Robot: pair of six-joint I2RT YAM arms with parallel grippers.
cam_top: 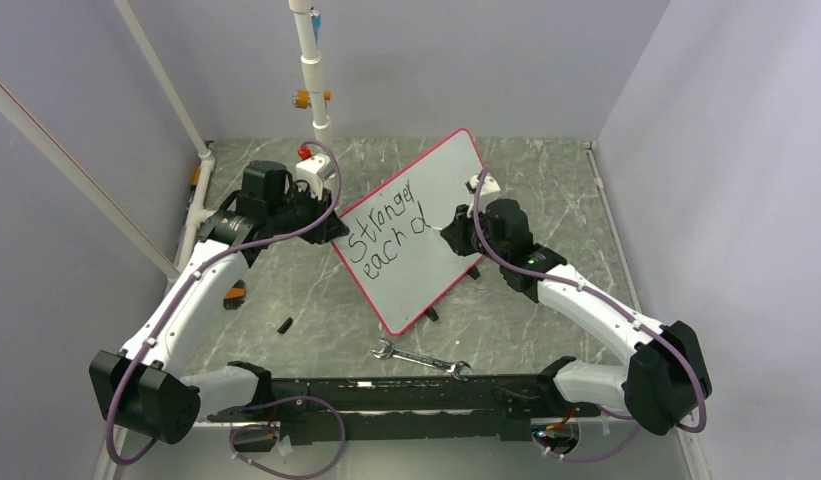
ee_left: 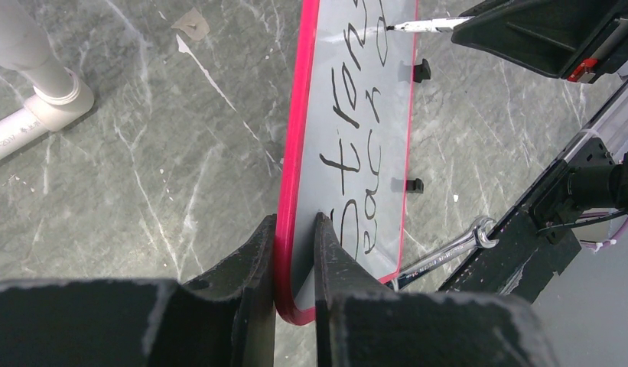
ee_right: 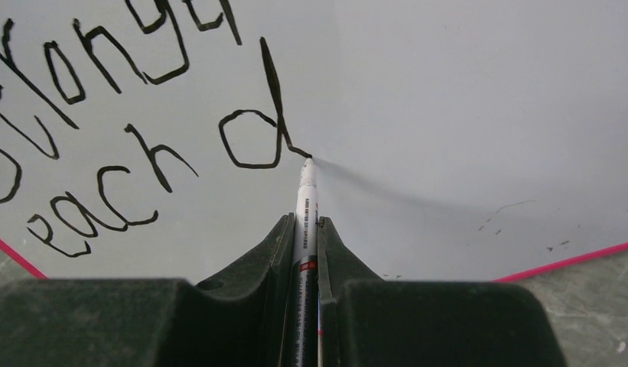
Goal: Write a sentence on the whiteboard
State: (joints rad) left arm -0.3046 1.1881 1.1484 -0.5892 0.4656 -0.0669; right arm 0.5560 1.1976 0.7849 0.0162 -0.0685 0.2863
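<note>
The whiteboard (cam_top: 426, 255), white with a red-pink rim, lies tilted on the table's middle. The sentence (cam_top: 386, 228) reads "Stronger" over "each d" in black marker; it also shows in the right wrist view (ee_right: 104, 138). My left gripper (ee_left: 295, 225) is shut on the whiteboard's rim (ee_left: 291, 191) near its corner. My right gripper (ee_right: 305, 222) is shut on a white marker (ee_right: 305, 206), whose tip touches the board at the tail of the "d". In the top view my right gripper (cam_top: 464, 228) sits over the board's right side and my left gripper (cam_top: 326, 222) at its left edge.
A silver wrench (cam_top: 421, 360) lies on the marble table (cam_top: 286, 290) in front of the board, near the arm bases. A small black cap (cam_top: 284, 325) lies left of it. White pipes (cam_top: 311, 70) stand at the back, with an orange piece (cam_top: 234, 295) at the left.
</note>
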